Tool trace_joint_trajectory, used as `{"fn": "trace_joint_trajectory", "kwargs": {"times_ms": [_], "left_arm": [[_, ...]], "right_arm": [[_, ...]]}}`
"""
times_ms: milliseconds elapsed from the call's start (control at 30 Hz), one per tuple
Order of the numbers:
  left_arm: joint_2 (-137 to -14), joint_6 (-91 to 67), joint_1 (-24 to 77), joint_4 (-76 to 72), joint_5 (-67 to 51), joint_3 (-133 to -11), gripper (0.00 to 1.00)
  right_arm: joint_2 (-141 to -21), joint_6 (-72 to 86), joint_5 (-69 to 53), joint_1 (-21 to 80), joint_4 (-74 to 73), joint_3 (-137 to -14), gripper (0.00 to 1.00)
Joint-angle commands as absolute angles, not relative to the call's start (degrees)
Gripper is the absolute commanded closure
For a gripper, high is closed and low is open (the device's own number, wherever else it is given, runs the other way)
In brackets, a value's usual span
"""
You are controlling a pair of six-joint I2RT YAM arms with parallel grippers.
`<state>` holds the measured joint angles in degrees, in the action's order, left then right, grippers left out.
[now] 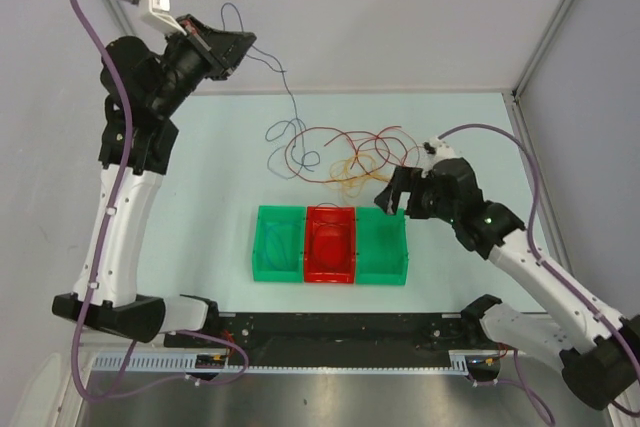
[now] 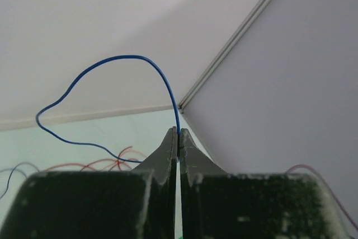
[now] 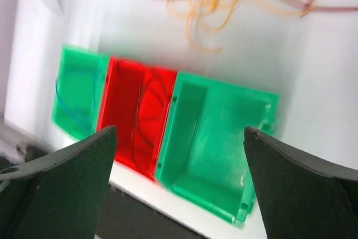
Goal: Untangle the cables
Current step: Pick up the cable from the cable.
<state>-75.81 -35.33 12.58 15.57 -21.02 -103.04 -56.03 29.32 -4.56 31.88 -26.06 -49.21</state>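
Observation:
The cables lie tangled on the table: red cables (image 1: pixel 330 142) and yellow-orange cables (image 1: pixel 355 167), with a blue cable (image 1: pixel 288 97) rising out of their left side. My left gripper (image 1: pixel 248 45) is held high at the back left, shut on that blue cable (image 2: pixel 128 56), which arcs up from between the closed fingertips of the left gripper (image 2: pixel 178 134). My right gripper (image 1: pixel 388 197) hovers just right of the tangle, over the right green bin. In its wrist view the right gripper (image 3: pixel 180 130) is open and holds nothing. Yellow-orange cables (image 3: pixel 212 4) lie beyond it.
Three bins stand in a row near the front: a left green bin (image 1: pixel 262 247) with a blue wire inside, a red bin (image 1: pixel 312 247) with a red wire inside, and a right green bin (image 1: pixel 395 247). Grey walls enclose the back and right.

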Motion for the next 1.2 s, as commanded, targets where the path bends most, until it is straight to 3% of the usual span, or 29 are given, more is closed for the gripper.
{"fn": "trace_joint_trajectory", "kwargs": {"times_ms": [0, 100, 233, 433, 767, 1167], "left_arm": [[-71.7, -33.0, 12.6, 16.3, -19.1, -96.3, 1.0], [-69.8, -32.9, 12.7, 15.8, -19.6, -92.5, 1.0], [-68.1, -29.6, 12.7, 21.3, -16.7, -91.9, 1.0], [-66.4, -24.9, 12.7, 29.7, -13.1, -94.2, 1.0], [-66.2, -22.9, 14.9, 39.9, -13.8, -108.1, 1.0], [-58.7, -24.2, 16.0, 40.5, -21.4, -102.9, 1.0]], "right_arm": [[-45.2, 35.0, 13.0, 31.4, -26.3, -52.1, 0.0], [-38.9, 33.0, 19.1, 30.9, -25.9, -50.8, 0.0], [-34.5, 24.4, 13.2, 29.9, -25.6, -51.9, 0.0], [-35.4, 25.4, 28.5, 28.9, -38.6, -55.8, 0.0], [-39.0, 27.6, 32.3, 28.4, -40.9, -57.4, 0.0], [-40.6, 31.0, 41.7, 28.4, -48.3, -59.0, 0.0]]}}
